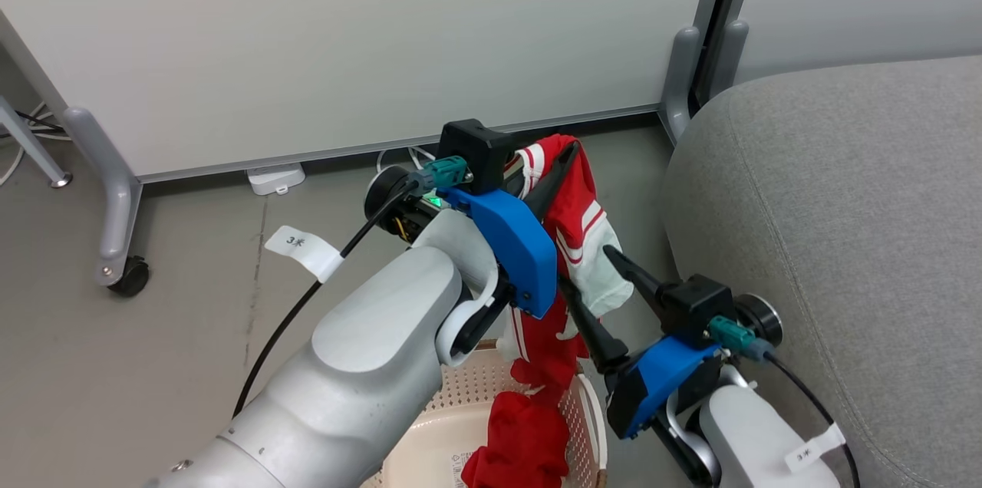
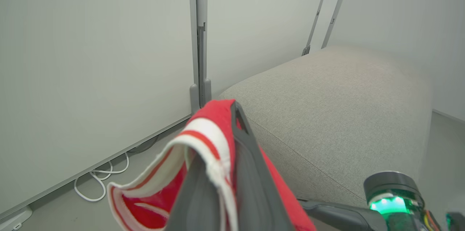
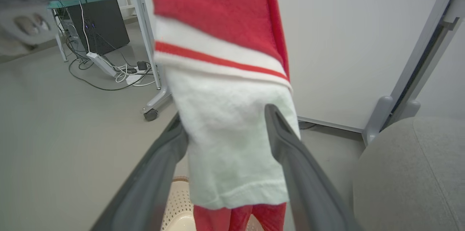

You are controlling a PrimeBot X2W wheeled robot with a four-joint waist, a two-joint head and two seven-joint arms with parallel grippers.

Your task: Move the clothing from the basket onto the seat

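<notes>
Left pincer clamped on clothing — right pincer spread wide | cable tag "3米"

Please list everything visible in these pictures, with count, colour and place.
clothing: count unclear, red with white stripes, hanging from the left gripper down into the basket
basket: one, cream-white, on the floor under the clothing
seat: one, light grey, right of the basket
partition panels: at least two, white, behind basket and seat
computer case: one, black, on the floor by table legs
cables: several, white and dark, on the floor near the computer case
left gripper: one, dark fingers, shut on the clothing
right gripper: one, dark fingers, open around the clothing's white part
</notes>
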